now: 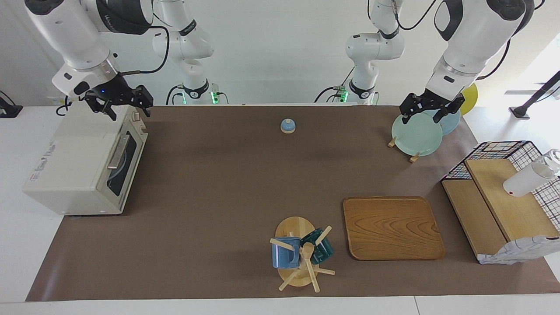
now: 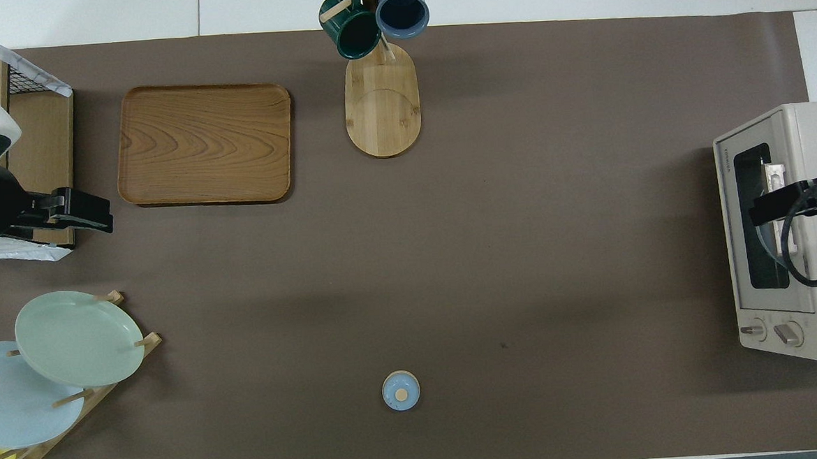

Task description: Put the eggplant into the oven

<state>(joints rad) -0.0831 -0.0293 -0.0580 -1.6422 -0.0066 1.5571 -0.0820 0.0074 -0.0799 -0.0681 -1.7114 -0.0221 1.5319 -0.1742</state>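
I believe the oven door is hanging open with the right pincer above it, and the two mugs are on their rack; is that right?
Not quite: the oven door is shut, as the facing view shows. The right pincer is above the oven, open and empty, and the two mugs do hang on their rack.

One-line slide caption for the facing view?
Oven door shut, no eggplant in sight; right gripper open above the oven, left gripper open over the plate rack.

A red warning-triangle sticker sits on the oven (image 2: pixel 786 237); its small print is unreadable.
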